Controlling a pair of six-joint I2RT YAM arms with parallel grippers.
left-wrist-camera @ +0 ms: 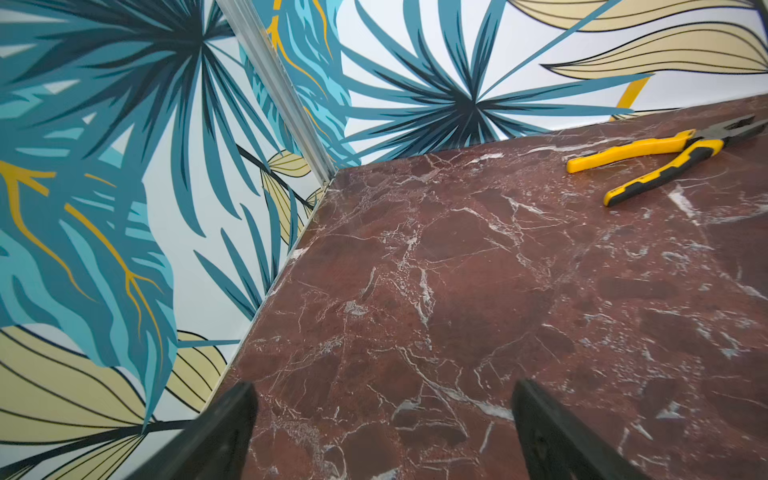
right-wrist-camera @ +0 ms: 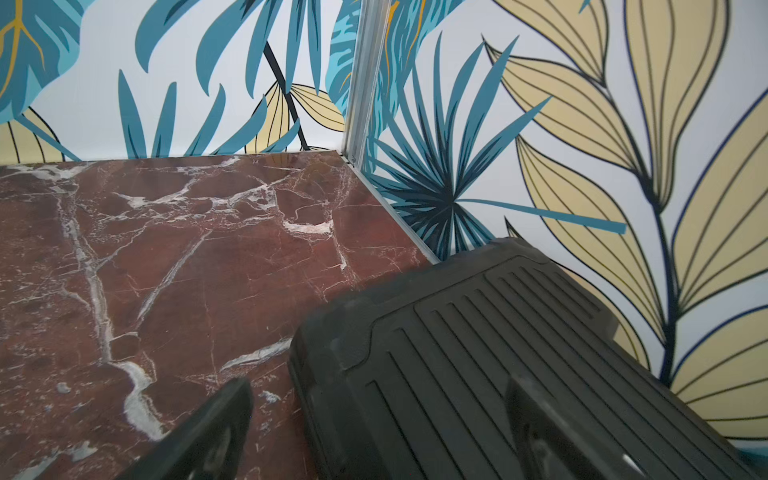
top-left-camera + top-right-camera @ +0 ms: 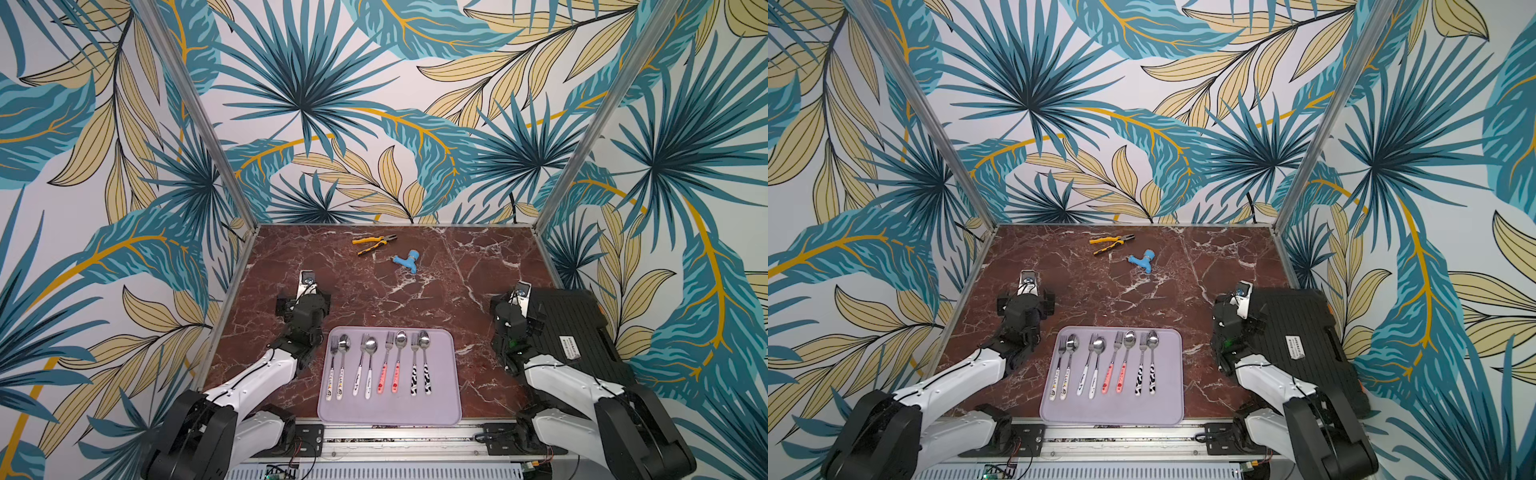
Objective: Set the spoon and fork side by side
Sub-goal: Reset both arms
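Yellow-handled pliers [image 3: 374,244] lie with handles spread near the far edge of a red-brown marble table [image 3: 415,299]. A small blue plastic fitting [image 3: 406,261] sits just beside them, toward the centre. A ribbed black case [image 3: 569,332] bearing a white label rests flat along the table's right edge. A lilac tray [image 3: 390,409] sits at the middle of the near edge. Walls [image 3: 332,104] papered with teal and cream leaves, joined by aluminium posts [image 3: 195,108], enclose three sides.

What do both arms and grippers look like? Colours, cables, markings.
Left arm and right arm match: white link shells, black joint housings, a thin black cable running along each white shell. Each wrist carries a silver camera housing. Left gripper and right gripper have matte black fingers. No markings readable.
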